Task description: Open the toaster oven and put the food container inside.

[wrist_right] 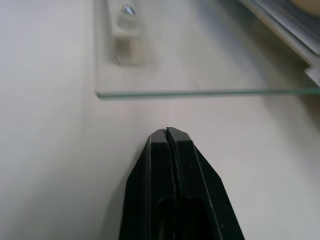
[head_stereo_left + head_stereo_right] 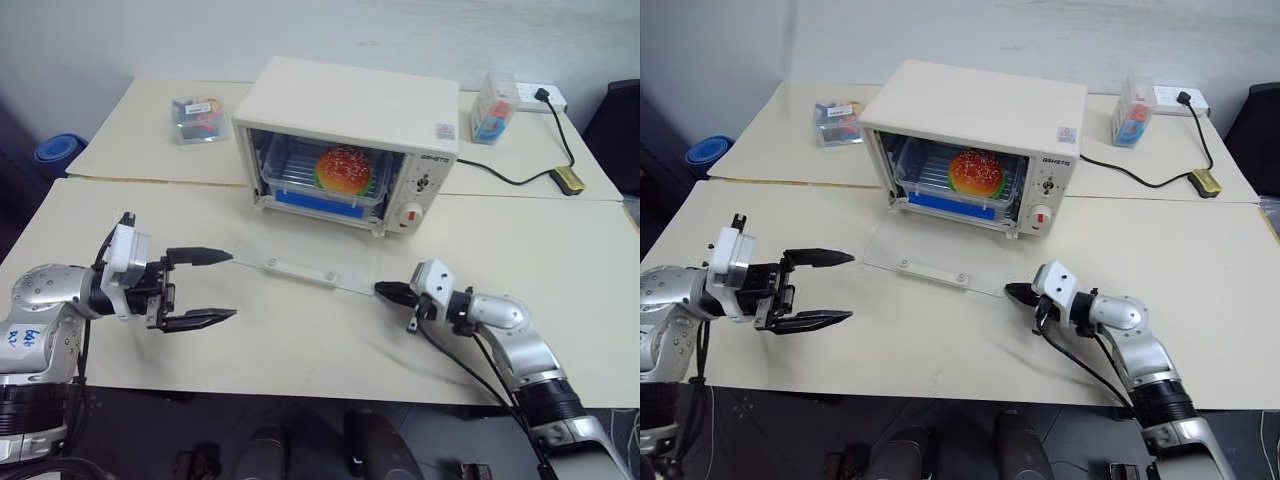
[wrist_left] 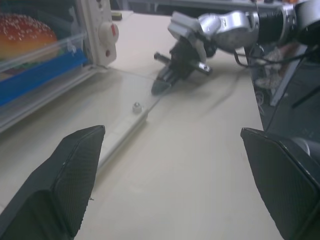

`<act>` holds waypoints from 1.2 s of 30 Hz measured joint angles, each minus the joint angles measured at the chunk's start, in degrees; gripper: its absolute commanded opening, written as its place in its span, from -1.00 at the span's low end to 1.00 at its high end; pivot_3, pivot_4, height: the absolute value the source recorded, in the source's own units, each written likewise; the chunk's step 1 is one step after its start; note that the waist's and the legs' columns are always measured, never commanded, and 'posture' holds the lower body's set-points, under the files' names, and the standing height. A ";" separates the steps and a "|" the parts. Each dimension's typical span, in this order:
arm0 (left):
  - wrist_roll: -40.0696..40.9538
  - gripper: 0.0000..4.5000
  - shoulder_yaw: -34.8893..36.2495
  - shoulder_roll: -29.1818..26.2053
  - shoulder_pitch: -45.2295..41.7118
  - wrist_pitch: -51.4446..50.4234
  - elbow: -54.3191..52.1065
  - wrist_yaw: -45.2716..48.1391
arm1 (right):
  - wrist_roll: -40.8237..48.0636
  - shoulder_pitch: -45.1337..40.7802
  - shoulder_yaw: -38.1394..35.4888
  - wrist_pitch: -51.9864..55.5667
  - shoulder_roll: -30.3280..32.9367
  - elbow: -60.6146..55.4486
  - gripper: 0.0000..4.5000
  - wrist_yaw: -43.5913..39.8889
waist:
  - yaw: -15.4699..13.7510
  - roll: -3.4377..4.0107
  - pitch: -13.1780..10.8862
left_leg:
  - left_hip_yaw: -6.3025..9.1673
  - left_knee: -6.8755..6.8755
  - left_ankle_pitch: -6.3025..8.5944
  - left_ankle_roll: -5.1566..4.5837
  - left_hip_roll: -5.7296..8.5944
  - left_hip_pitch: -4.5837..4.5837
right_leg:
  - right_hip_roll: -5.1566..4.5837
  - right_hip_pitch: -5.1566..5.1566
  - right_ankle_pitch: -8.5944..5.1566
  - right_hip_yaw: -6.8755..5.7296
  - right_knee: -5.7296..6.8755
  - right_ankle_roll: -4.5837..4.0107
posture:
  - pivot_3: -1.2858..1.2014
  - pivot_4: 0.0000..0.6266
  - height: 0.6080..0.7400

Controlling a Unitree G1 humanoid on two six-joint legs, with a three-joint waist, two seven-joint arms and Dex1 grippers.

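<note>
The cream-white toaster oven (image 2: 350,105) stands at the table's middle back with its glass door (image 2: 300,262) dropped flat onto the table. Inside on the rack sits the food container (image 2: 325,175), a clear box with blue strips and a sesame burger. My left gripper (image 2: 205,288) hovers over the table to the left of the door, open wide and empty. My right gripper (image 2: 385,290) is shut and empty, its tip just off the door's front right corner. The right wrist view has the closed fingertips (image 1: 166,134) a little short of the glass edge (image 1: 200,93).
A small clear box of colourful bits (image 2: 197,118) lies back left. An upright clear box with blue and red items (image 2: 494,108) stands back right beside a power strip (image 2: 540,98). A black cable (image 2: 500,178) runs across the table to the oven's right.
</note>
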State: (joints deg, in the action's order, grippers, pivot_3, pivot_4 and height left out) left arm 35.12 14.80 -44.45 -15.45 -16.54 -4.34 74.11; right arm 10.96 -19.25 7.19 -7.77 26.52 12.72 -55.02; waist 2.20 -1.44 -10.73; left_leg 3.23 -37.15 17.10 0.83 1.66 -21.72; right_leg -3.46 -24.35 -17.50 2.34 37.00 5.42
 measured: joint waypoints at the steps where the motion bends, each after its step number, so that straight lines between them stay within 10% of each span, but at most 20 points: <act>1: 0.86 0.99 0.51 1.01 -0.41 -1.00 -0.13 -1.93 | 0.73 0.04 -0.21 -0.31 -1.07 -0.01 -1.00 -0.02 | -0.07 0.00 0.00 | 0.00 -0.02 0.00 0.00 0.01 0.00 | -0.01 0.00 0.00 0.03 0.02 0.00 | 0.03 -0.52 1.00; 17: 3.02 0.99 9.70 6.00 0.03 -3.47 2.13 -21.75 | 24.17 -10.49 -14.67 9.16 -10.17 -8.38 -1.00 8.04 | -0.55 0.01 0.00 | 0.00 0.03 0.00 0.07 0.02 0.00 | -0.03 -0.03 0.00 0.06 -0.08 0.00 | 0.03 -0.52 1.00; 31: -11.03 1.00 10.27 -0.91 21.99 17.21 8.57 -13.40 | 19.37 5.20 -12.03 2.94 10.64 -11.20 0.96 -21.20 | -1.01 0.16 -0.08 | -0.13 0.12 0.13 -0.22 -0.07 0.67 | -0.11 0.83 0.08 0.29 -0.62 -0.05 | 0.03 -0.52 1.00; 36: -11.31 1.00 11.01 1.58 23.85 18.65 4.64 -16.74 | 18.23 9.66 -12.24 0.85 12.28 -9.67 0.98 -23.92 | -0.78 0.19 -0.09 | -0.10 0.13 0.22 -0.26 -0.12 0.57 | -0.12 0.86 0.13 0.28 -0.87 -0.03 | 0.03 -0.52 1.00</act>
State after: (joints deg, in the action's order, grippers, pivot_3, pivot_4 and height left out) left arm 23.81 25.81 -42.87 8.39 2.11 0.30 57.37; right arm 29.18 -9.59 -5.06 -6.91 38.80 3.05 -78.94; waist 1.41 -1.25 -10.82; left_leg 3.13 -37.02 17.32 0.58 1.54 -21.15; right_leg -3.58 -23.49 -17.37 2.63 36.14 5.39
